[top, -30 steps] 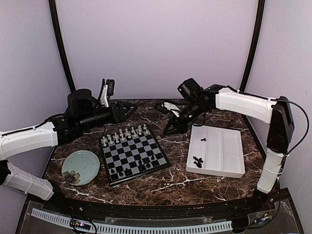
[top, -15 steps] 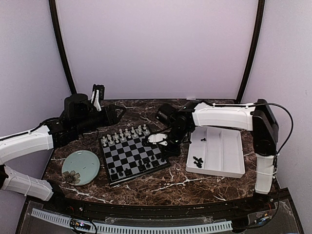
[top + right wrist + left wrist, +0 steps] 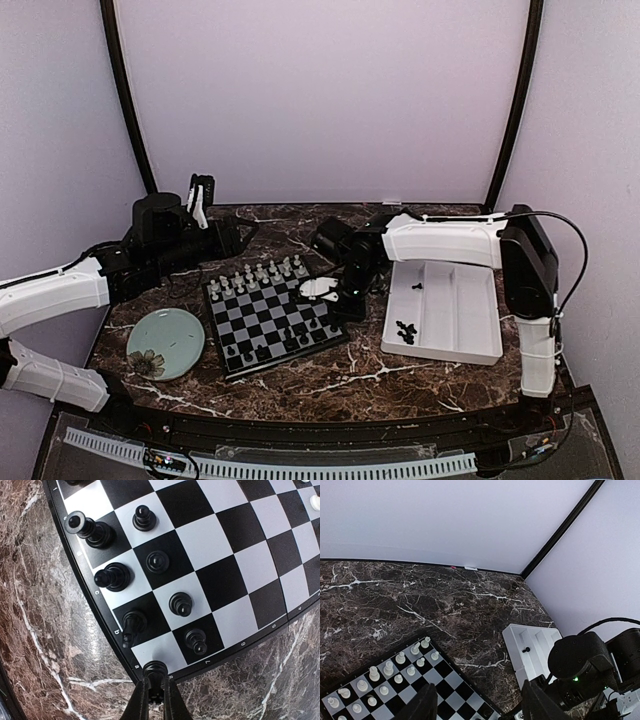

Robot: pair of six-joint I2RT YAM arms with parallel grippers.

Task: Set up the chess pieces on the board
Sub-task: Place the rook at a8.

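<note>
White arm shells, black joints, black cable.

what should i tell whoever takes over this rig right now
left claw: open, empty, away from the board.
right claw: shut on a black chess piece at the board's corner.
done: white pieces in two rows on the far side; some black chessmen placed on the near side.
left: set this one, then move the loose black pieces from the white tray.
</note>
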